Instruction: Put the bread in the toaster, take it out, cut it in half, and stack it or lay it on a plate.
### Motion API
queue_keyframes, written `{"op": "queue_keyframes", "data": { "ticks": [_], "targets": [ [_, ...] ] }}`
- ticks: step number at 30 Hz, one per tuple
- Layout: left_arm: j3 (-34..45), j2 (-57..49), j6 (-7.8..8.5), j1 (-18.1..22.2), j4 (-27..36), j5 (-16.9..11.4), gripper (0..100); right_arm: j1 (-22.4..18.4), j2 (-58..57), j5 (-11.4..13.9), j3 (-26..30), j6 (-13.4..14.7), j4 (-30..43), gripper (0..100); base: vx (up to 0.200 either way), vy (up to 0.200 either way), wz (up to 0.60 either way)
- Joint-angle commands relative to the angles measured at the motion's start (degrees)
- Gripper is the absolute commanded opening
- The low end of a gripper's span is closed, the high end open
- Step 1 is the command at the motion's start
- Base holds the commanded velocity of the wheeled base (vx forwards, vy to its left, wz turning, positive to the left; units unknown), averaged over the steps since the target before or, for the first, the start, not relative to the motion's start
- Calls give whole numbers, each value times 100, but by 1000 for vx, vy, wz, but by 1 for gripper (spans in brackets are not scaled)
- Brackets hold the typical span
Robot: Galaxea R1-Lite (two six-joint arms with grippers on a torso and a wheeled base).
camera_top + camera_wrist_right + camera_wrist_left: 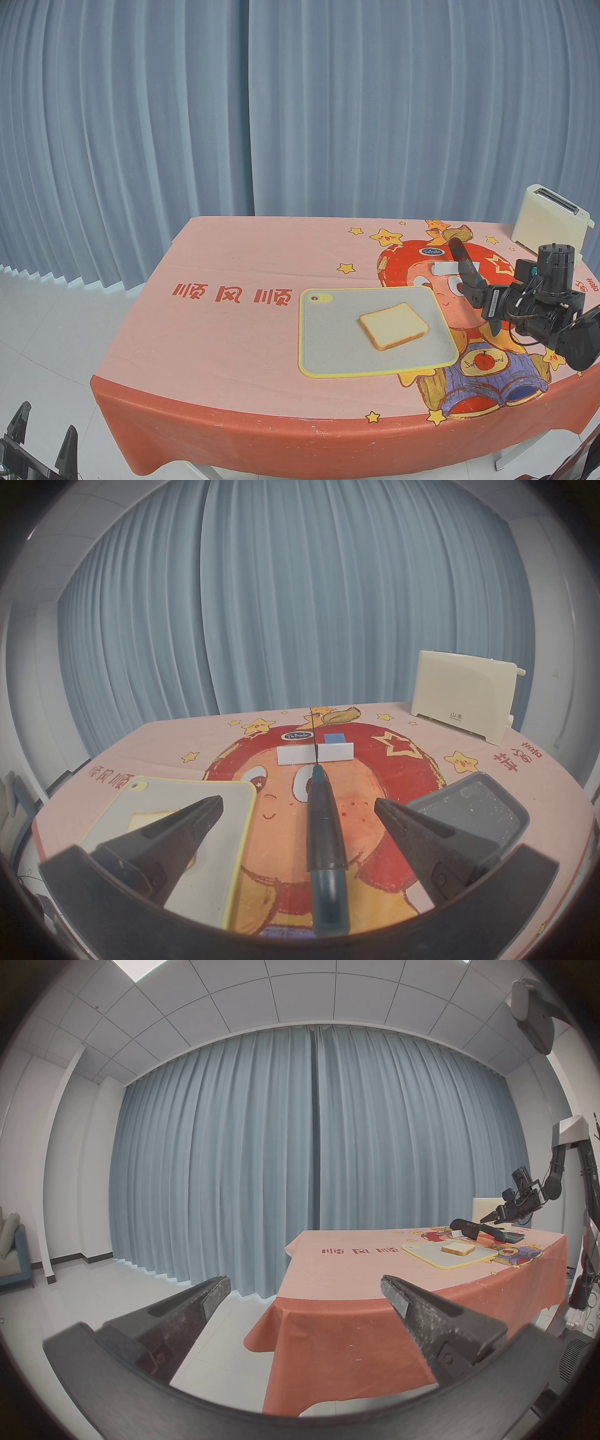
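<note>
The left gripper [44, 431] hangs low, off the near left corner of the table [237, 337]. Its fingers [187, 1313] are spread apart and hold nothing. Everything on the table lies well off to its right.

The cutting board [331, 350] lies flat on the table, near the right gripper and to its left. The bread [394, 325] lies flat on the half of the board closer to that gripper, well apart from its fingers.

The right gripper [299, 804] hovers over the right part of the table, released, with its two fingers [431, 849] wide apart. The knife [325, 830] lies between them. Its handle is under the gripper and touches neither finger, and the blade points straight ahead of the gripper. The blade seems to rest on a small white block [294, 755] just ahead, though it is too thin there to be sure.

A dark plate [484, 805] lies just beside the gripper, on the side away from the board. The toaster [550, 222] stands upright beyond the plate, ahead of the gripper and to its right. It is near the far edge of the table and well apart from the bread.
</note>
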Motion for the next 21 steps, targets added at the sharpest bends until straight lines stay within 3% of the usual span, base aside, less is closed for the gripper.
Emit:
{"op": "queue_keyframes", "data": {
  "ticks": [1,8,21],
  "targets": [
    [101,-93,-2,2,0,0,100,-41,233,-1,-21,-47,0,100,0,0,0],
    [101,-93,-2,2,0,0,100,-287,374,34,-135,-82,9,100,0,0,0],
    [92,-93,-2,2,0,0,100,-305,629,60,-162,-188,0,100,0,0,0]
  ]
}}
